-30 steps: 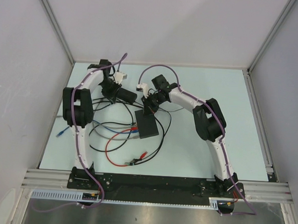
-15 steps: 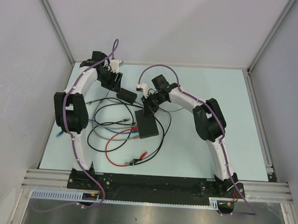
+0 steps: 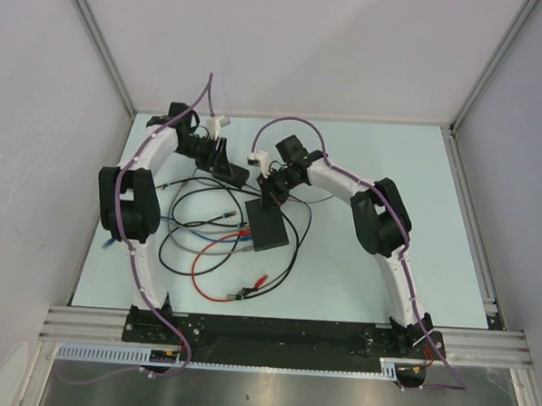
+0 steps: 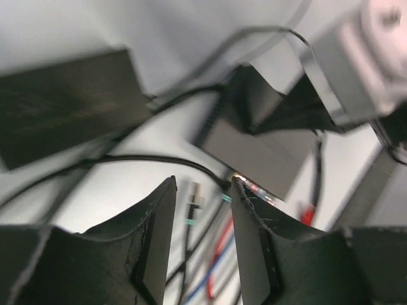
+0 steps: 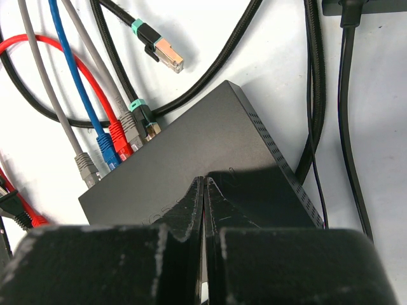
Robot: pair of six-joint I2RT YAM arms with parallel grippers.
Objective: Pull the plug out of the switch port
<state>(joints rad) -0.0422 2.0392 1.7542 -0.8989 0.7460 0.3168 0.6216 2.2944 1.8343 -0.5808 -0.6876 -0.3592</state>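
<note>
The switch (image 5: 210, 159) (image 3: 270, 227) is a flat black box lying mid-table. Along its left edge sit several plugs: grey (image 5: 86, 169), blue (image 5: 105, 150), red (image 5: 119, 138), grey again, and a black one with a teal collar (image 5: 145, 121). Another teal-collared plug (image 5: 160, 52) lies loose on the table, apart from the switch. My right gripper (image 5: 203, 183) (image 3: 273, 201) is shut, its tips resting on the switch's top. My left gripper (image 4: 202, 190) (image 3: 221, 157) stands open and empty at the back left, above the cables, away from the switch (image 4: 254, 152).
A small black adapter block (image 3: 231, 174) (image 4: 63, 117) on a thin cable lies just under the left gripper. Black, red and blue cables (image 3: 210, 245) loop left of the switch. Red clips (image 3: 260, 282) lie toward the front. Walls enclose the table.
The left arm has swung back and to the left, then its wrist has shifted right over the adapter block, with its jaws wider apart. The right arm and switch have not moved.
</note>
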